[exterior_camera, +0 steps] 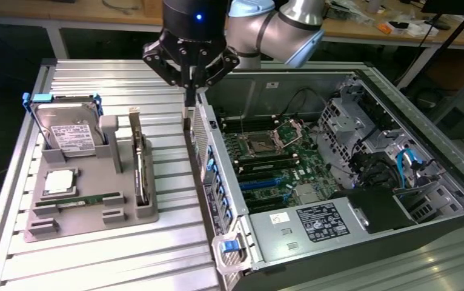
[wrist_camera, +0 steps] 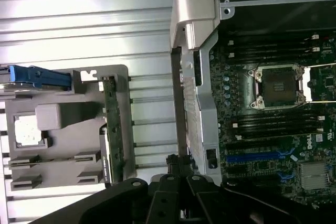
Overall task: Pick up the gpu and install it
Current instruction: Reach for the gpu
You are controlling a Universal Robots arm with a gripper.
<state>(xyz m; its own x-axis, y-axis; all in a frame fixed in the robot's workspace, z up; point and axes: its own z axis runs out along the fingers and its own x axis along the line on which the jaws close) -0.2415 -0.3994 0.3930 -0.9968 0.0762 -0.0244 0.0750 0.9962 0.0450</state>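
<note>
Grey moulded plastic holder (exterior_camera: 86,212) sits on the ribbed aluminium tabletop (exterior_camera: 94,260). The gpu (exterior_camera: 138,159), a thin dark-green expansion card with a silvery metal bracket at one end, stands on edge in the holder's long slot, on the side nearest the open black-and-silver computer case (exterior_camera: 215,182).

The black pincer (exterior_camera: 190,100) hangs above the case's silvery perforated wall, between the holder and the green motherboard (exterior_camera: 265,157). Its fingers are pressed fully together, and I see nothing between them.

From the pincer, the gpu lies lower and toward the exterior view's left, near but apart, with a strip of bare tabletop between them. The card's long axis runs roughly parallel to that wall, from the far side of the holder toward the near side. The wrist view agrees: the gpu (wrist_camera: 113,127) stands upright in its slot beside the case wall, and the pincer (wrist_camera: 179,174) sits over the wall, not over the card.

The card looks untouched in its holder, so by my judgement the pick-up is not yet made.
</note>
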